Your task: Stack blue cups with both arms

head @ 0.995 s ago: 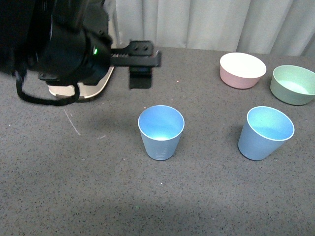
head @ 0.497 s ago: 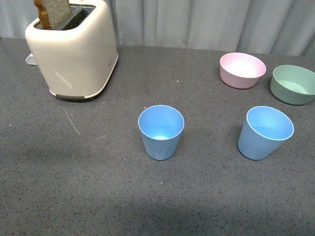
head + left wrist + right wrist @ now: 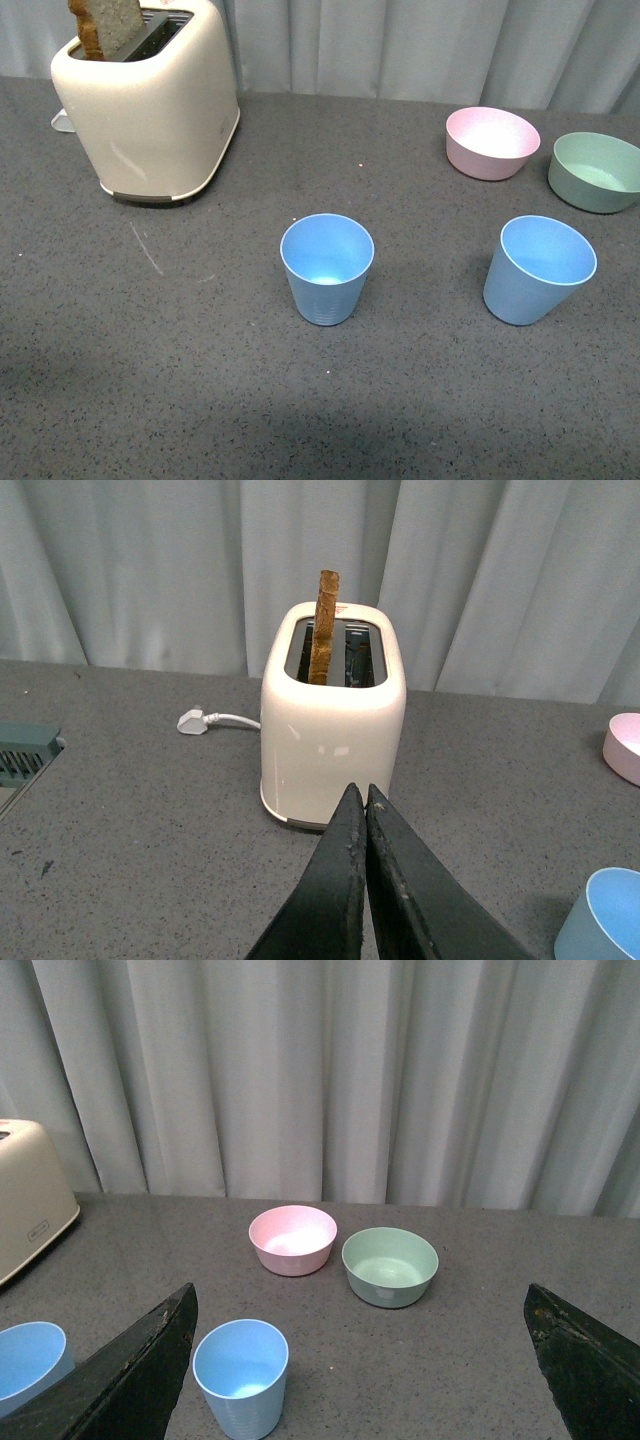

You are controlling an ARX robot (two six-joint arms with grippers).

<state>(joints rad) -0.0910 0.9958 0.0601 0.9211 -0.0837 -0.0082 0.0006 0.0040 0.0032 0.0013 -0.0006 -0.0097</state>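
A second ago the left arm filled the upper left of the front view and masked the toaster (image 3: 150,100). Half a second ago it had gone from the frame, and it is absent now too. Neither cup has shifted. The centre cup (image 3: 327,268) stands mouth up in the middle of the frame. The right cup (image 3: 538,270) stands at mid-right, well apart from it, below the pink bowl (image 3: 492,142) and the green bowl (image 3: 597,172). So the arm drew back with nothing taken — stacking, I judge, has not begun, and both cups are yet to be grasped.

The front view shows neither arm; only the wrist views do. The left gripper (image 3: 358,795) is clenched, jaws pressed together with nothing between them, and it points at the toaster with part of a cup rim in view beside it. That view also shows the bread slice (image 3: 325,630) edge-on in its slot and a white plug (image 3: 190,721) lying behind the toaster, barely seen from the front. The right gripper (image 3: 360,1292) is spread wide and empty, looking over the right cup toward both bowls, its fingers clear of everything. The centre cup peeps out partly behind one finger. The right arm looks readier — the left must first open.
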